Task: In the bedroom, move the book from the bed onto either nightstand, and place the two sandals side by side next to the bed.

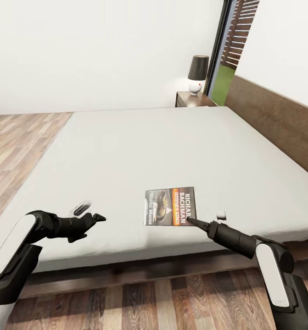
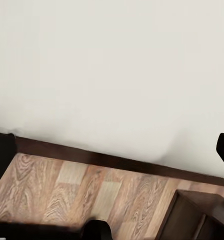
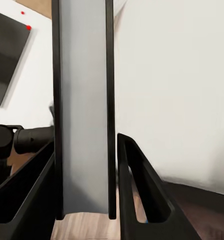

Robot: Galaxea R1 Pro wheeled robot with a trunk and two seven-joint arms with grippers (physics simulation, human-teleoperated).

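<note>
The book (image 1: 170, 206), a thick dark hardcover with orange and white lettering, is held by my right gripper above the light grey mattress of the bed (image 1: 140, 146), close to its near edge. My right gripper (image 1: 193, 222) is at the book's near right corner. In the right wrist view the book's pale page edge (image 3: 84, 110) stands between the two dark fingers (image 3: 142, 190), which press close on both sides. My left gripper (image 1: 92, 213) hovers open over the mattress to the book's left, with nothing in it. The nightstand (image 1: 190, 98) stands beyond the bed's far side by the headboard. The sandals are out of view.
A lamp (image 1: 197, 73) with a dark shade and white base stands on the nightstand. The dark wooden headboard (image 1: 273, 119) runs along the right. Wood-plank floor (image 1: 20, 142) lies left of the bed and in front of it. A dark wooden cabinet corner (image 2: 199, 217) stands on the floor.
</note>
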